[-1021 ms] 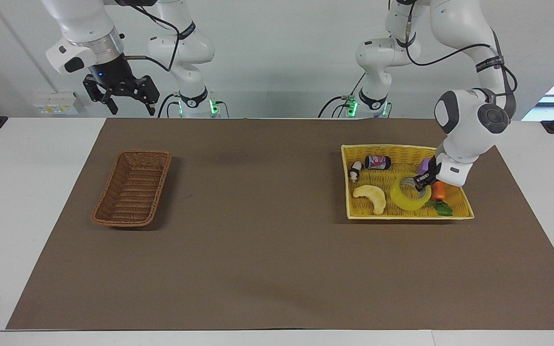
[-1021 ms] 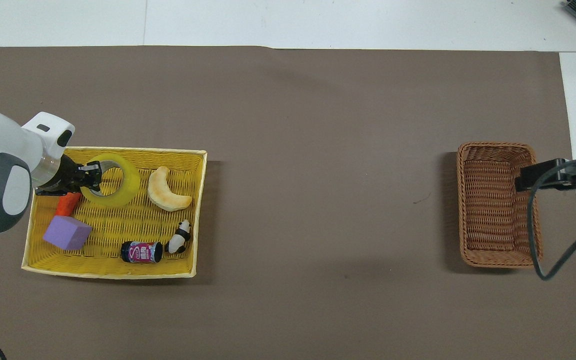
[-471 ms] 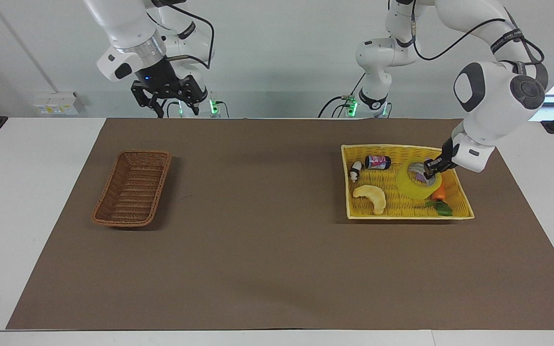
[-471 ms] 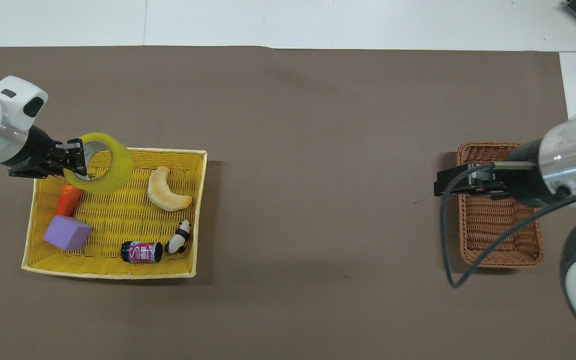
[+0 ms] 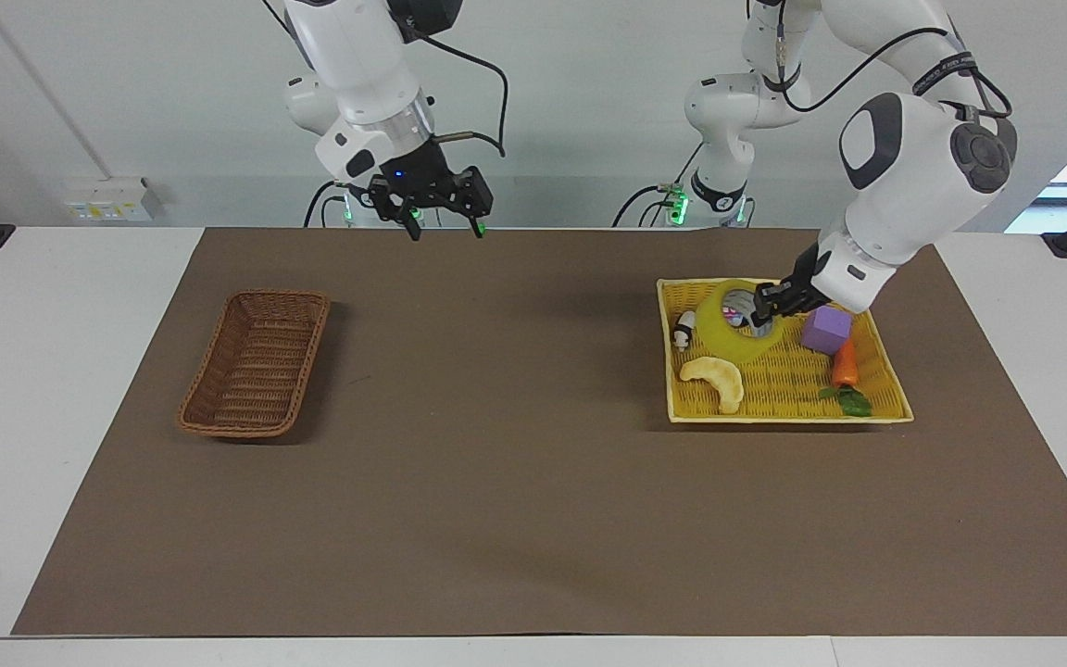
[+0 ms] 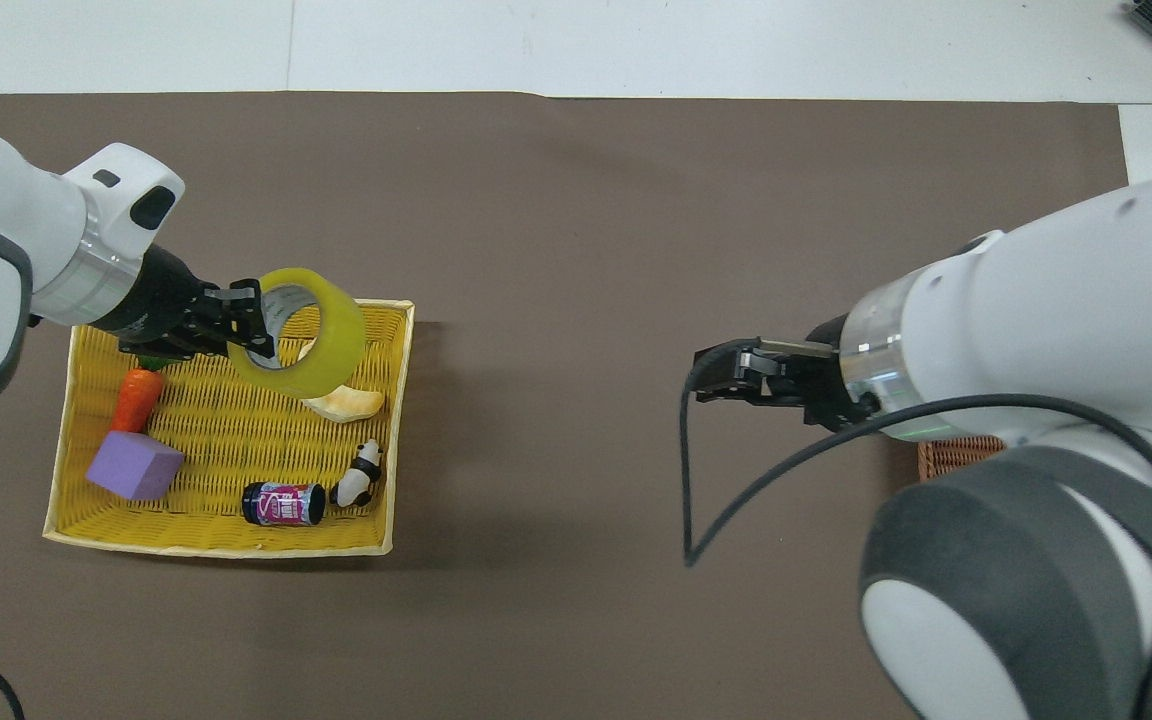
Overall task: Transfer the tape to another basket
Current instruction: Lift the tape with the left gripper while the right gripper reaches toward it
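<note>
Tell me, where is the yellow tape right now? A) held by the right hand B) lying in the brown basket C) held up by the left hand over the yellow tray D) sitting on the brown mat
C: the left hand is shut on the tape, holding it up over the yellow tray, while the brown basket has nothing in it.

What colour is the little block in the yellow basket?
The block is light purple, lying beside the orange carrot. The overhead view shows it best.
</note>
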You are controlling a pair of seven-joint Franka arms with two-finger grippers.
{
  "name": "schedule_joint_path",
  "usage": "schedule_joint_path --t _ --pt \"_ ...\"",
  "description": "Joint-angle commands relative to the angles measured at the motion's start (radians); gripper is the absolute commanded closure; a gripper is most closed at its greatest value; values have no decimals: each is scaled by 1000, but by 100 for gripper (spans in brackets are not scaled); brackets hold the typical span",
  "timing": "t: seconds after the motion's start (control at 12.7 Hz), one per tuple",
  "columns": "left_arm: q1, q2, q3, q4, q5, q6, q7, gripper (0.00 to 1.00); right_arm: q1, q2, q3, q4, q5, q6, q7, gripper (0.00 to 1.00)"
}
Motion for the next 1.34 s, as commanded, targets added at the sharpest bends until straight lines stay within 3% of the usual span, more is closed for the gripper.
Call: schedule_joint_path --t 0.0,0.24,0.39,0.79,1.26 --pt "-38 -6 -30 10 -44 -2 13 100 34 40 -5 -25 96 140 133 0" --pt "-131 -25 -31 -14 -91 48 13 100 47 124 -2 -28 241 252 131 0" --pt "-191 -47 -31 -45 -97 91 11 100 98 156 -2 -28 262 364 151 0" --pt "-257 -52 -31 -50 -106 104 2 100 101 149 0 -45 280 358 136 0" --pt "-256 -44 -28 -51 -218 231 -26 100 101 121 -2 -89 331 315 -51 0"
